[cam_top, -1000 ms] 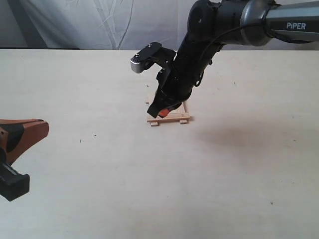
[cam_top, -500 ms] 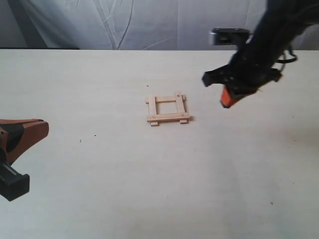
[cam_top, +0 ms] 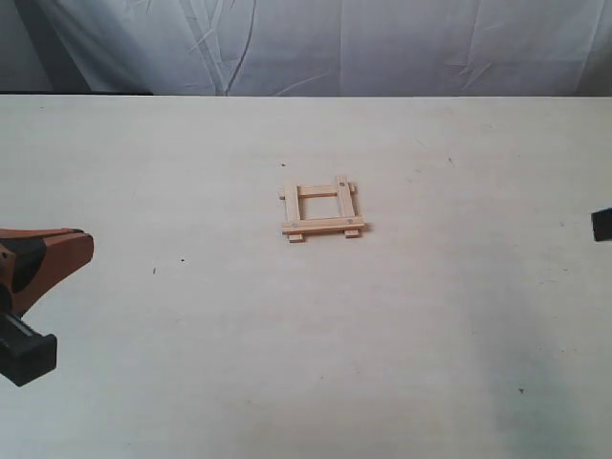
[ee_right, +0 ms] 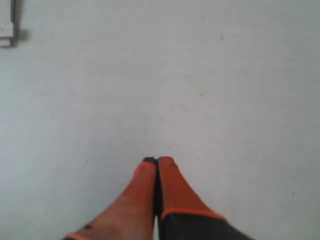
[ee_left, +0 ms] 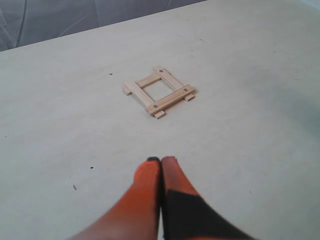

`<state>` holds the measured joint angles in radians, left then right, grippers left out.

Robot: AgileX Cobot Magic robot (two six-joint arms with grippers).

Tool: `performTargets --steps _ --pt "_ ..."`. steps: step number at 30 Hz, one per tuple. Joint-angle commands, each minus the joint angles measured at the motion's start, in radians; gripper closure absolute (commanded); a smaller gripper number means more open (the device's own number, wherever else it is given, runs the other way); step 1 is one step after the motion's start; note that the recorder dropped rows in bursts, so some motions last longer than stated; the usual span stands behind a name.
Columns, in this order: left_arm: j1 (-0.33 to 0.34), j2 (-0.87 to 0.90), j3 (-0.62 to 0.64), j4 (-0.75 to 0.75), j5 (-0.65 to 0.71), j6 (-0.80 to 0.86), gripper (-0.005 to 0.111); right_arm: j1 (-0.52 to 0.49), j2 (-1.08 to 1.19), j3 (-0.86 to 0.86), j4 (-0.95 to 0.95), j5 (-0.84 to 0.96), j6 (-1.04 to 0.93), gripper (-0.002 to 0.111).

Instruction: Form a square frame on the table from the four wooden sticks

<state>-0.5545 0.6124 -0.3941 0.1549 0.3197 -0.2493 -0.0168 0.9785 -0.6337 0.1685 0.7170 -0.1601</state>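
Observation:
The four wooden sticks lie joined as a small square frame [cam_top: 321, 210] near the middle of the pale table [cam_top: 306, 335], ends jutting past the corners. The left wrist view shows the same square frame [ee_left: 159, 91] well ahead of my left gripper [ee_left: 161, 161], whose orange fingers are pressed together with nothing between them. In the exterior view that left gripper [cam_top: 84, 245] rests at the left edge, far from the frame. My right gripper [ee_right: 157, 161] is shut and empty over bare table; only a corner of the frame [ee_right: 9, 26] shows at that view's edge. A dark bit of the right arm [cam_top: 602, 224] shows at the right edge.
A white cloth backdrop [cam_top: 316, 43] hangs behind the table's far edge. A few tiny dark specks [cam_top: 182, 259] dot the surface.
The right arm has lifted off the frame and swung away to the right, almost out of the exterior view. The frame stays in place and the left gripper has not moved.

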Motion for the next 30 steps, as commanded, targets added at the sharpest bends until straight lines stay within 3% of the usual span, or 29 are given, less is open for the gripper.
performTargets --steps 1,10,18,25,30 --pt "0.004 -0.008 0.007 0.002 -0.006 -0.001 0.107 -0.007 -0.234 0.080 0.015 -0.098 0.003 0.108" --pt "0.004 -0.008 0.007 0.002 -0.006 -0.001 0.107 -0.007 -0.527 0.080 0.023 -0.094 0.003 0.108" --pt "0.004 -0.008 0.007 0.002 -0.006 -0.001 0.107 -0.005 -0.639 0.110 0.008 -0.118 0.003 0.108" --pt "0.004 -0.008 0.007 0.002 -0.006 -0.001 0.107 -0.007 -0.731 0.218 -0.188 -0.149 0.260 0.108" --pt "0.004 -0.008 0.007 0.002 -0.006 -0.001 0.107 -0.007 -0.807 0.304 -0.222 -0.164 0.264 0.108"
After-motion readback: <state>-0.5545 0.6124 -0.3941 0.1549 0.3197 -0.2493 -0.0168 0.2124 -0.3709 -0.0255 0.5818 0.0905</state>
